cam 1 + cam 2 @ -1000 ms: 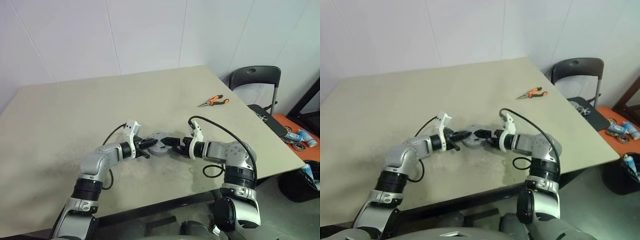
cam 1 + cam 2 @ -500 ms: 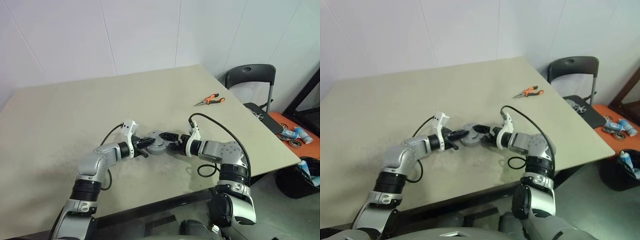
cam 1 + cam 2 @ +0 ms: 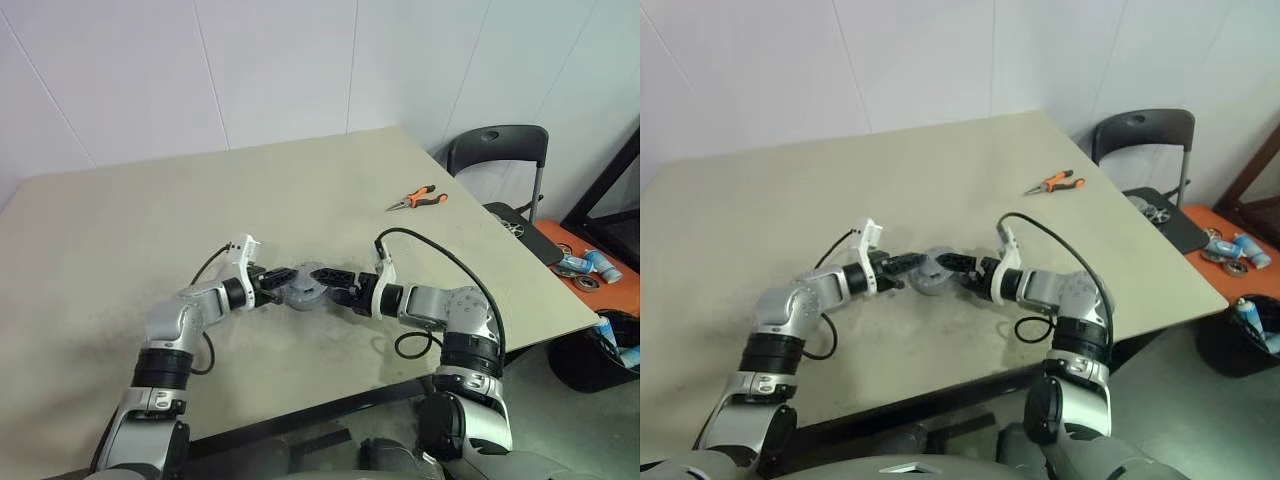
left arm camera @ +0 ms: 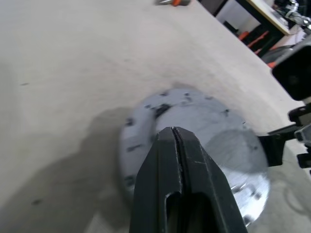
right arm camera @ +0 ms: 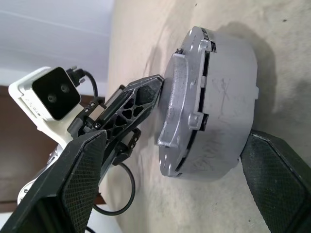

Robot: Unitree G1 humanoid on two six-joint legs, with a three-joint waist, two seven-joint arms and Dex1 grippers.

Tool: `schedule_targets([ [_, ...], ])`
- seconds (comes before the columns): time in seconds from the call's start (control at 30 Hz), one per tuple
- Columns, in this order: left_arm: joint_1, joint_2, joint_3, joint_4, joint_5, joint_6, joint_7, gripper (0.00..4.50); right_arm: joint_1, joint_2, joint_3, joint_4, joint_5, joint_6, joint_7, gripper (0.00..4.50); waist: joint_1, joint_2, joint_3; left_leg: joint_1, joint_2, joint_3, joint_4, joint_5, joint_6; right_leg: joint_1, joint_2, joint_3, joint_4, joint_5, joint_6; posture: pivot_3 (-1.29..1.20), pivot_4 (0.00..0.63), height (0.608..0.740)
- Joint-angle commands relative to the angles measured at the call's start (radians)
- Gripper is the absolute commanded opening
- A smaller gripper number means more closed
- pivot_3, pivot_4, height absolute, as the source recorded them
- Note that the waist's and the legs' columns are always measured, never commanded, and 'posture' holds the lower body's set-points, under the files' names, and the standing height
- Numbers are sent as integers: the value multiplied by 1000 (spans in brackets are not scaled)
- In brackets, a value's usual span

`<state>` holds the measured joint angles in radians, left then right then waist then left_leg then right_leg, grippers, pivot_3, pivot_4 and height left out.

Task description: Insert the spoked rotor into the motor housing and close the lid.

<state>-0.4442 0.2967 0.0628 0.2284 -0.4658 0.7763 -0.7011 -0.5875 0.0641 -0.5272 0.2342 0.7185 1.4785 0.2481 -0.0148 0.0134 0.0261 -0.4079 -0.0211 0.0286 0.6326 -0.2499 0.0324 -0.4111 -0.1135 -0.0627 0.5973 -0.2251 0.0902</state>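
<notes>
Fingers on the left gripper (image 4: 177, 133) are pressed flat together, nothing between them, tips resting on top of the lid (image 5: 182, 111) near its edge. Right gripper (image 5: 165, 160) fingers are spread wide, one on each side of the motor housing (image 5: 226, 121); can't tell if the pads actually touch the wall.

Lid sits on the housing, but in the right wrist view a dark gap shows between lid rim and housing body on one side, so it looks not fully seated there. Lid face is grey with notches and dark marks around the rim. Housing wall is plain grey with scuffs.

Spoked rotor: can't see it, lid covers the housing mouth.

Assembly (image 3: 305, 288) stands on the beige table (image 3: 120, 230), toward the near edge, directly between the two grippers, which come at it from opposite sides, left arm from the left, right arm from the right.

Orange-handled pliers (image 3: 418, 200) lie well apart, toward the far right corner. Dark chair (image 3: 497, 160) stands just past that corner.
</notes>
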Motion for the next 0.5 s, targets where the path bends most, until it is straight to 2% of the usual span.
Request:
schedule_targets([
  [0.03, -3, 2, -11, 19, 13, 3, 10, 0, -22, 25, 9, 12, 5, -67, -14, 4354, 1, 0, 1, 0, 0, 0, 0, 0, 0, 0, 0, 0, 0, 0, 0, 0, 0, 740],
  [0.5, 11, -17, -36, 17, 22, 1, 16, 0, -4, 48, 60, 63, -18, -196, -113, 4354, 3, 0, 0, 0, -1, 0, 0, -2, -3, 0, -3, 0, 0, 0, -1, 0, 0, 740],
])
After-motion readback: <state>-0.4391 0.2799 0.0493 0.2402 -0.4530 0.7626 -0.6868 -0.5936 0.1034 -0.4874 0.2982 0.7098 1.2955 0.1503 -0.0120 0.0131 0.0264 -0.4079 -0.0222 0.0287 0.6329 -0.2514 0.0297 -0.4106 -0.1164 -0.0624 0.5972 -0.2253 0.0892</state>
